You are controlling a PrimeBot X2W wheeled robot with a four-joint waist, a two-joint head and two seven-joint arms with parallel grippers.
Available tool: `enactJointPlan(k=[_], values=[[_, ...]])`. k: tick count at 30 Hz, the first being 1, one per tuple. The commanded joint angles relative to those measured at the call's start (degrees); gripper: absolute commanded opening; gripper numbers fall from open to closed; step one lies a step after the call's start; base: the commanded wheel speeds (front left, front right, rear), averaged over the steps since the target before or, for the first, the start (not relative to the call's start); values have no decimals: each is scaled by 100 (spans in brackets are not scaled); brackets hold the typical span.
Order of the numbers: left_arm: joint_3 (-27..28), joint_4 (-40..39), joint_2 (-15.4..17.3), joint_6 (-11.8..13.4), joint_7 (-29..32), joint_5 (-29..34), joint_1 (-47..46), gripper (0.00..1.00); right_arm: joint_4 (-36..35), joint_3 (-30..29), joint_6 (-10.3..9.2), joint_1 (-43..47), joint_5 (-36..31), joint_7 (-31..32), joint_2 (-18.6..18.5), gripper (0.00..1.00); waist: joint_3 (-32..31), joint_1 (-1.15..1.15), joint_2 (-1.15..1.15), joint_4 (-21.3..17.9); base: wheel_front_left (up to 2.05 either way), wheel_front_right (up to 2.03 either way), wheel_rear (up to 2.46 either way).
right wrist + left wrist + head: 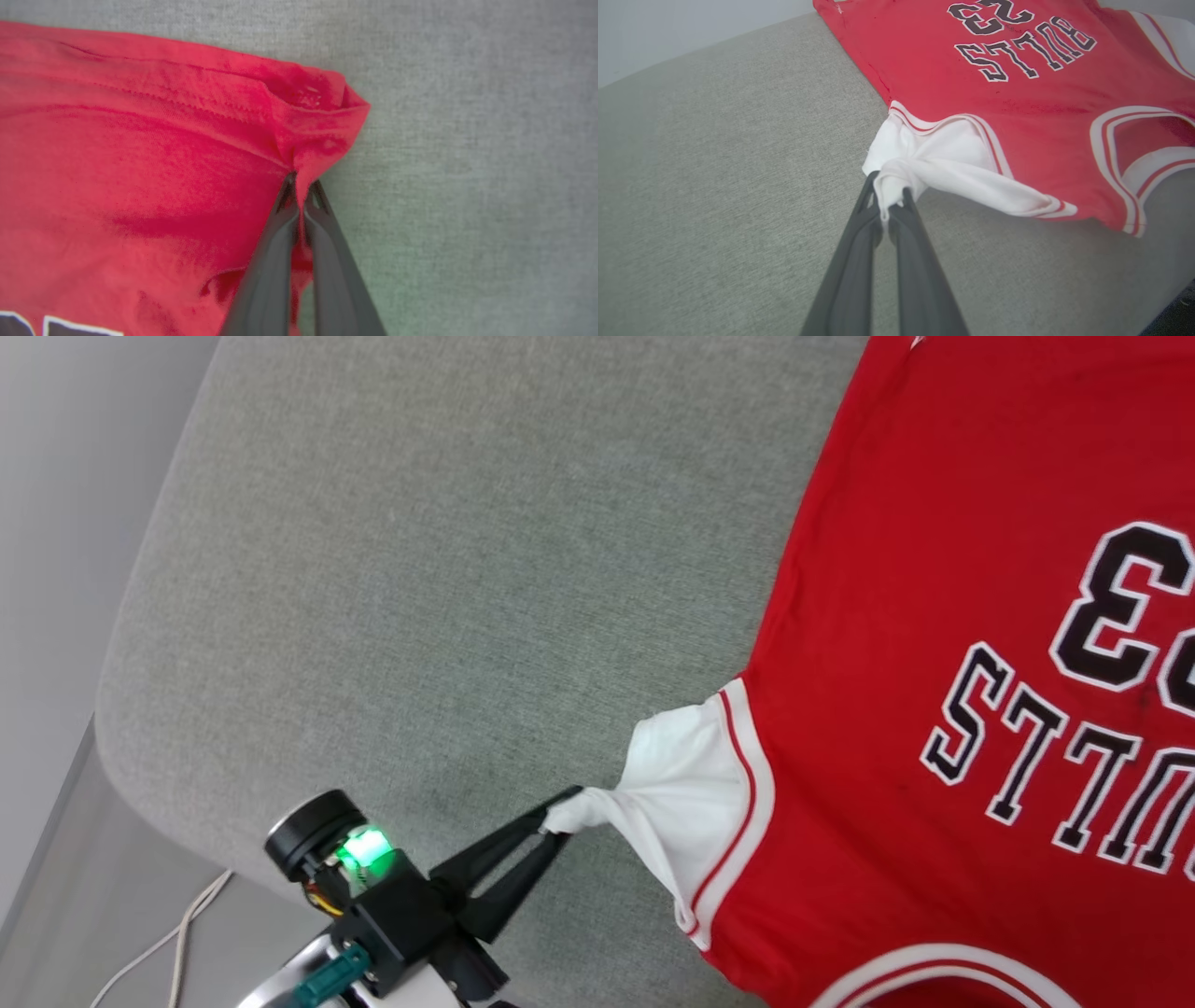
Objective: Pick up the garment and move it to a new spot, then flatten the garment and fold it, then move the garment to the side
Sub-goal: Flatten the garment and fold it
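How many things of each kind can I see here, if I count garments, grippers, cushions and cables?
Garments: 1, the red garment
Grippers: 2, the left gripper and the right gripper, both with jaws shut on the garment
Cushions: 1, the grey cushion
Cables: 1, the white cable
Total: 5

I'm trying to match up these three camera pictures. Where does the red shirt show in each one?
Head view: the red shirt covers the right side; the left gripper pinches its white sleeve.
Left wrist view: top and right, sleeve pinched at centre.
Right wrist view: left half, the right gripper pinching a red corner.
Shared landmark: the grey cushion under the shirt.
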Motion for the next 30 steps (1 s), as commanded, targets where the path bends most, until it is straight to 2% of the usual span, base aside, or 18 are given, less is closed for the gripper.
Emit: enactJointPlan(k=[1,8,9,18,24,29,30], values=[[69,72,44,60,-54,-8,69,0,196,-32,-4,408,12,61,68,0,-264,0,0,-239,0,0,0],[276,460,247,244,-146,-158,339,0,141,192,-3,1104,629,-150,233,0,-957,0,0,-762,0,0,0],[335,543,302,292,-170,-238,492,0,30,290,-4,1429,840,-208,259,0,-1199,0,0,-955,0,0,0],[451,753,419,554,-238,-446,1048,0,-823,596,-3,3150,1832,-376,271,0,-1987,0,0,-1720,0,0,0],[487,861,343,640,-270,-559,1254,0,-1452,469,-3,4308,2288,-535,532,0,-2317,0,0,-2034,0,0,0],[503,911,307,682,-292,-605,1353,0,-1831,355,-3,5006,2403,-628,875,0,-2500,0,0,-2169,0,0,0],[512,912,311,710,-303,-593,1421,0,-2005,331,-3,5546,2464,-704,1022,0,-2613,0,0,-2213,0,0,0]])
